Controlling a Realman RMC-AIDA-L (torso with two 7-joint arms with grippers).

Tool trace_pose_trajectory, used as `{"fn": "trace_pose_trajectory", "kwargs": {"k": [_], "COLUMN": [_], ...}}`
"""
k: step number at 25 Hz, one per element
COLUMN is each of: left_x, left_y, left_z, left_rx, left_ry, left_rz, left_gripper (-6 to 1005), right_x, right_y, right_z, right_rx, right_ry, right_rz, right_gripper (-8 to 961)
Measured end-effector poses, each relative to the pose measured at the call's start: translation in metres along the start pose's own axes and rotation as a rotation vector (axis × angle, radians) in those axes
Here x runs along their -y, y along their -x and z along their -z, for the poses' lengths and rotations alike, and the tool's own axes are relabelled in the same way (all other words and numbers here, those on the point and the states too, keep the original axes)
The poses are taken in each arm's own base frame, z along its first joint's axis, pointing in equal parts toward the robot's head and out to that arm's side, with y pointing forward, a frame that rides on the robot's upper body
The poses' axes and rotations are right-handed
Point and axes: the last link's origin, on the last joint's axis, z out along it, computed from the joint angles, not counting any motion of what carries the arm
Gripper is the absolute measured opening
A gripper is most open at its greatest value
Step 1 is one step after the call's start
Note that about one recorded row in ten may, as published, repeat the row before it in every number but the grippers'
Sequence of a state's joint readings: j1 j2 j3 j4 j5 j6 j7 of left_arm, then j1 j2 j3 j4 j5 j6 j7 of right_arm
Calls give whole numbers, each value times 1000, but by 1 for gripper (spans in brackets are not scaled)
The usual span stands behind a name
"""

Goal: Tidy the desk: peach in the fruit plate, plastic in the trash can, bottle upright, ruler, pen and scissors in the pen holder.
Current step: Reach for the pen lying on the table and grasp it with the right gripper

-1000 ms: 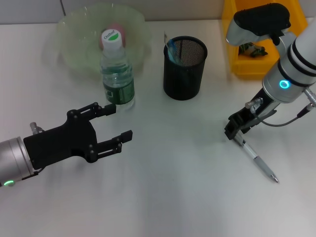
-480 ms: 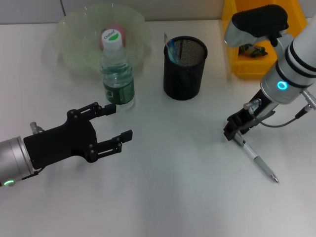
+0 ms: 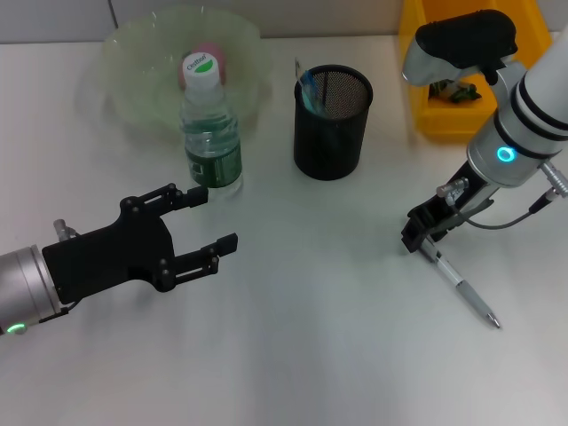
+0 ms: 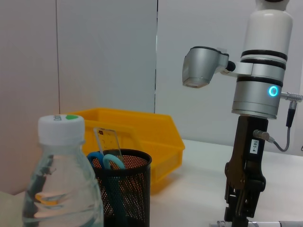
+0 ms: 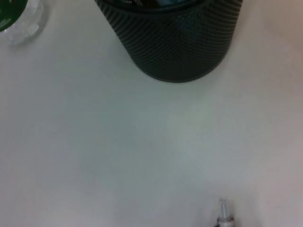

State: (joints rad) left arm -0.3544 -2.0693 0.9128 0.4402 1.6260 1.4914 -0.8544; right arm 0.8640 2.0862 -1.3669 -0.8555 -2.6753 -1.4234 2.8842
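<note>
The silver pen (image 3: 461, 286) lies on the white desk at the right. My right gripper (image 3: 420, 235) is down at its upper end; that end of the pen (image 5: 223, 213) shows in the right wrist view. The black mesh pen holder (image 3: 333, 120) holds the blue-handled scissors (image 4: 106, 161) and the clear ruler (image 4: 106, 142). The bottle (image 3: 211, 133) stands upright in front of the green fruit plate (image 3: 133, 62). The pink peach (image 3: 213, 53) lies in that plate. My left gripper (image 3: 215, 218) hovers open just below the bottle, holding nothing.
The yellow trash can (image 3: 430, 120) stands at the back right with a dark crumpled piece (image 3: 453, 89) in it, likely the plastic. In the left wrist view the right gripper (image 4: 241, 208) hangs beyond the pen holder (image 4: 123, 189).
My right arm has barely moved over the pen's end. The pen and the left arm have not moved.
</note>
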Motion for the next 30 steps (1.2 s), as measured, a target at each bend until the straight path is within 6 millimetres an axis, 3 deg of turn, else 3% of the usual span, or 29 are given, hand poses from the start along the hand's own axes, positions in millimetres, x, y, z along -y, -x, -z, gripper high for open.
{"fn": "trace_pose_trajectory", "kwargs": {"k": [30], "left_x": [2], "left_y": [0], "left_z": [-1], "left_rx": [6], "left_ry": [-6], "left_rz": [-2], "left_gripper": [753], "right_x": [-2], "right_y": [-1], "right_z": [-3], "right_rx": [-5], "right_ry": [-5], "right_rz": [27], "right_gripper": [158]}}
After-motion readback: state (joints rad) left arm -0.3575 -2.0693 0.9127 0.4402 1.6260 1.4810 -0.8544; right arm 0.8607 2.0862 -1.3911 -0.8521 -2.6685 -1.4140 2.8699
